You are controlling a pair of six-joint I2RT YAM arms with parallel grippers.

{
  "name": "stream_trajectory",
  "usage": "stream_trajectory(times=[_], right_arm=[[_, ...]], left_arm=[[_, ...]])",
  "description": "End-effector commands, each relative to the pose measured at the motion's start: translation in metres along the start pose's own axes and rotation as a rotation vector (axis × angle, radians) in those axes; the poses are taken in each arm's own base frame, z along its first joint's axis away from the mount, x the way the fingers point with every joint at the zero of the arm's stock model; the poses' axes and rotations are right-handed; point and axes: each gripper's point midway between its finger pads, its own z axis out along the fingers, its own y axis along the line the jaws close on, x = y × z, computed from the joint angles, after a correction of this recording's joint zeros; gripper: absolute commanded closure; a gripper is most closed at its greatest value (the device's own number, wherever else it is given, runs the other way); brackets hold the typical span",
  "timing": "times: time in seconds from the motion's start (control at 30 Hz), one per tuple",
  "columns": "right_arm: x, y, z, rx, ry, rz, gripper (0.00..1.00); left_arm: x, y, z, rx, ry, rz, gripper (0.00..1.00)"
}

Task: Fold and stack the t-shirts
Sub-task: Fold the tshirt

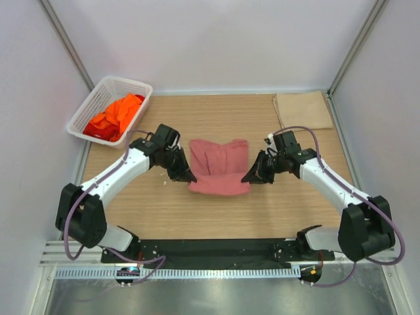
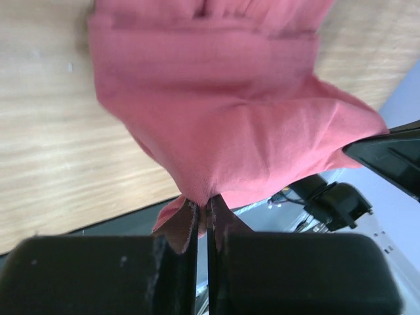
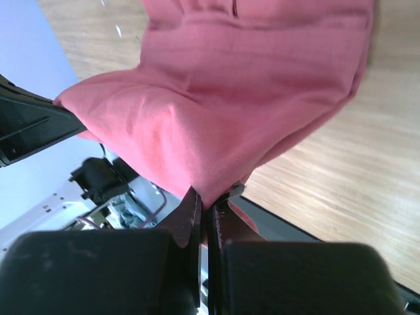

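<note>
Pink shirt [image 1: 220,167] sits mid-table [image 1: 164,210], between your 2 arms. Its far part lies flat on the wood and its near edge is raised.

Left gripper [image 1: 186,176]: jaws closed to a sliver on the near-left corner of the cloth. The left wrist view shows fabric bunched between the fingertips [image 2: 191,226].

Right gripper [image 1: 249,176]: the same on the near-right corner, pinched tight on a tuck of pink cloth.

Why held so: with 1 corner in each gripper, the edge hangs as a fairly level span. The cloth between sags only a little and does not twist. My read is that you are mid-fold, with the near edge to be carried over onto the flat part. Matching height on both sides should make the crease land straight.

Orange shirts [image 1: 118,113] are heaped in the white basket [image 1: 125,82] at the far-left corner, well apart from the work. They look unfolded, so most of the job remains.

A tan sheet [image 1: 302,109] lies flat at the far-right corner.

Writing: no brand, tag or print is readable on the shirt, basket or arms.
</note>
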Motion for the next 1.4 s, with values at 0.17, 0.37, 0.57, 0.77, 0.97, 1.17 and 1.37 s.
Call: stream_trajectory(times=[0.17, 0.37, 0.57, 0.77, 0.97, 1.17, 1.37], right_arm=[[-0.056, 0.02, 0.007, -0.06, -0.003, -0.007, 0.98], [-0.095, 0.022, 0.019, -0.077, -0.003, 0.008, 0.98], [-0.132, 0.03, 0.025, -0.094, -0.017, 0.019, 0.98], [-0.16, 0.031, 0.043, -0.107, -0.009, 0.046, 0.98], [-0.201, 0.03, 0.066, -0.169, -0.03, 0.067, 0.88], [-0.227, 0.03, 0.065, -0.181, -0.064, 0.098, 0.61], [-0.227, 0.018, 0.023, 0.058, -0.119, -0.028, 0.45]], left_arm=[[-0.066, -0.031, 0.006, 0.066, 0.032, 0.056, 1.0], [-0.093, -0.033, 0.024, 0.066, 0.055, 0.038, 1.0], [-0.132, -0.044, 0.023, 0.098, 0.023, 0.035, 1.0], [-0.161, -0.053, 0.04, 0.122, 0.036, 0.024, 1.0], [-0.187, -0.036, 0.061, 0.086, 0.023, -0.014, 0.97], [-0.206, -0.022, 0.065, 0.06, -0.02, -0.037, 0.68], [-0.216, -0.036, 0.018, 0.079, -0.134, -0.01, 0.48]])
